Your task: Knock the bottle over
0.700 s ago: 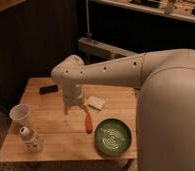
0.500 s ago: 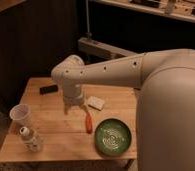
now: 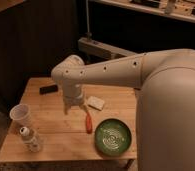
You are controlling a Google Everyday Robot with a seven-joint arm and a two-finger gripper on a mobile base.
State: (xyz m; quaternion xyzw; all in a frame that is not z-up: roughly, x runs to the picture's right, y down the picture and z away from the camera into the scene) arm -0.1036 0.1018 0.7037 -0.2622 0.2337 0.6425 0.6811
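Bottle (image 3: 31, 140) stands upright at the worktop's (image 3: 58, 144) front-left corner, with a clear cup (image 3: 19, 114) just behind it and a green plate (image 3: 113, 138) by the front edge toward the right. Pincer (image 3: 74, 108) hangs mid-worktop pointing down, well apart from the bottle; can't tell if it's spread or pressed together. Best bet: go low, sweep toward the front-left corner, strike the bottle high on its side, and miss the cup.

Warm, dim indoor light falls from above on the desk (image 3: 56, 127); the background is nearly black. The pale arm (image 3: 111, 75) is the brightest surface, without glare. The hand (image 3: 73, 108), low over the desk's middle, appears as pale as the arm.
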